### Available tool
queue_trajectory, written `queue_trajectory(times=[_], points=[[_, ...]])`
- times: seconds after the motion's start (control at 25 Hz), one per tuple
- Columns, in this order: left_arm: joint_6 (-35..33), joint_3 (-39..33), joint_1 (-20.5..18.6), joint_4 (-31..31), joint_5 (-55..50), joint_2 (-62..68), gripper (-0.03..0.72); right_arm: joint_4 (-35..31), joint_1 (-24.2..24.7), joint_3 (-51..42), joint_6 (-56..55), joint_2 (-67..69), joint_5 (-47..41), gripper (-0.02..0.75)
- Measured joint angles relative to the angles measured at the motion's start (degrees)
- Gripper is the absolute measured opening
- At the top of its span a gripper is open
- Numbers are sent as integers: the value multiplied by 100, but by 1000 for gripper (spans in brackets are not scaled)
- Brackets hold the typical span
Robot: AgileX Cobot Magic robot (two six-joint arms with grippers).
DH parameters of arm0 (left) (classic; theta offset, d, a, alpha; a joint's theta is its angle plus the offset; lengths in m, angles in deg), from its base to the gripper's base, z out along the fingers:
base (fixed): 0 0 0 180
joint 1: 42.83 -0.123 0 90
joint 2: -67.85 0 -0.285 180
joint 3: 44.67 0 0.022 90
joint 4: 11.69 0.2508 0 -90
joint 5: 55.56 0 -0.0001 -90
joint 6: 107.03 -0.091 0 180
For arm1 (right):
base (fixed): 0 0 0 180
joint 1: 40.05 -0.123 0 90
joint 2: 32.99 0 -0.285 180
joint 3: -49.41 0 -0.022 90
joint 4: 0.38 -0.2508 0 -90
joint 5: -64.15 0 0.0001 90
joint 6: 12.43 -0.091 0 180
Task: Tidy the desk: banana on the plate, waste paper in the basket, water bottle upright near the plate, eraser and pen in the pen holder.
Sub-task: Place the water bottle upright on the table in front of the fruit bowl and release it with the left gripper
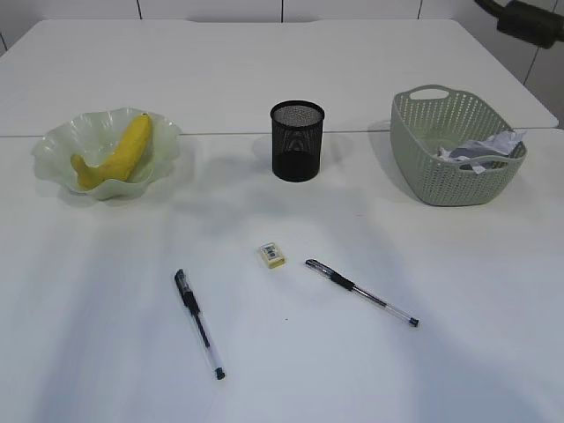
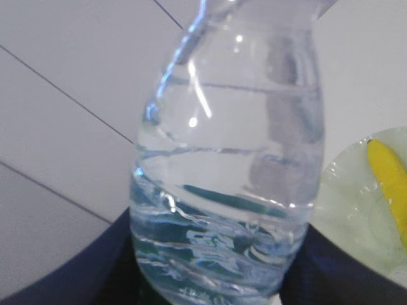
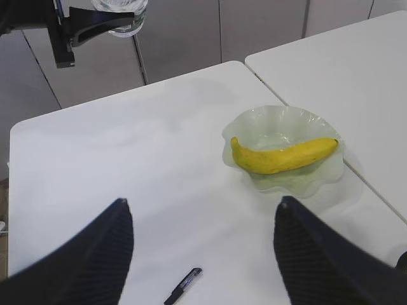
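The left gripper (image 3: 95,28) is clamped on the clear water bottle (image 2: 229,159), raised above the table, with the glass plate (image 2: 362,216) and banana (image 2: 389,181) below to its right. The right gripper (image 3: 202,244) stands wide and empty; ahead of it lie the plate and banana, with a pen (image 3: 183,286) on the table below.

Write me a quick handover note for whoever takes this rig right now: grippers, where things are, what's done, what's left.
Left gripper: shut on the bottle, held in the air, off the table.
Right gripper: open, empty, above the table.
Done: banana on the plate; paper in the basket.
Left: stand the bottle near the plate; put the eraser and two pens, all on the table, into the holder.
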Motion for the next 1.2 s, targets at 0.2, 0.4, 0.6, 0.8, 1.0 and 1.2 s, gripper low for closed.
queue_trajectory(times=[0.2,0.4,0.6,0.8,1.0,1.2], points=[[0,13,848,262,631,-10,406,0,0,0,0,0,0,514],[334,13,1491,275,1362,-10,405,0,0,0,0,0,-20,515],[1380,13,1702,935,1838,-10,404,0,0,0,0,0,-20,512],[1700,17,1702,1654,1938,-10,403,4,0,0,0,0,-24,512],[2464,17,1712,2219,1938,-10,403,4,0,0,-38,38,-67,513],[3980,17,1712,2455,1811,-10,398,31,0,0,-63,92,-78,513]])
